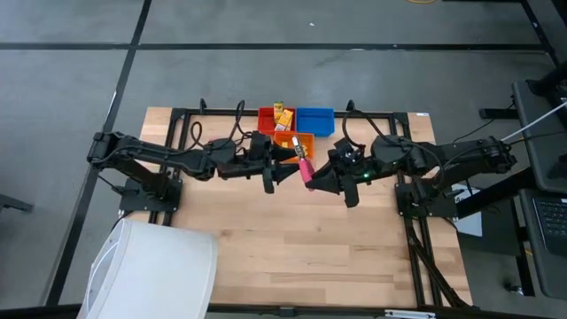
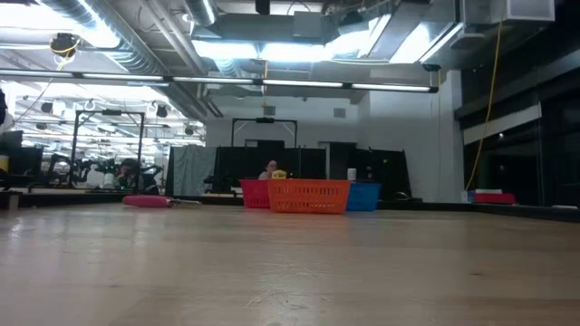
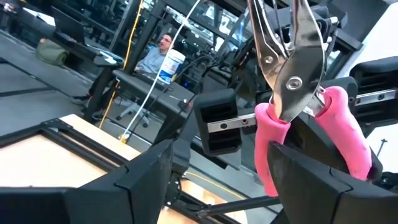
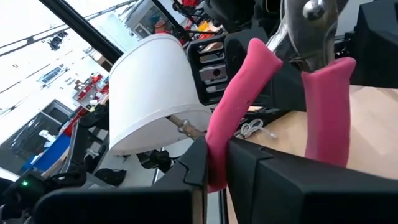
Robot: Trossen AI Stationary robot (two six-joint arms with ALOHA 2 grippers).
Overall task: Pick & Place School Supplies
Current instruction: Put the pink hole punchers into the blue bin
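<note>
We grip the pliers (image 1: pixel 305 167) in our right gripper (image 1: pixel 312 182), left gripper (image 1: pixel 276 174) released; next, handover to the left.

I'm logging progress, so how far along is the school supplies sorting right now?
Done: yellow packets sit in the red bin. In hand: the right claw is shut on the pink-handled pliers in mid-air near the orange bin; the left claw is open beside them. Left: dropping the pliers into a bin.
</note>
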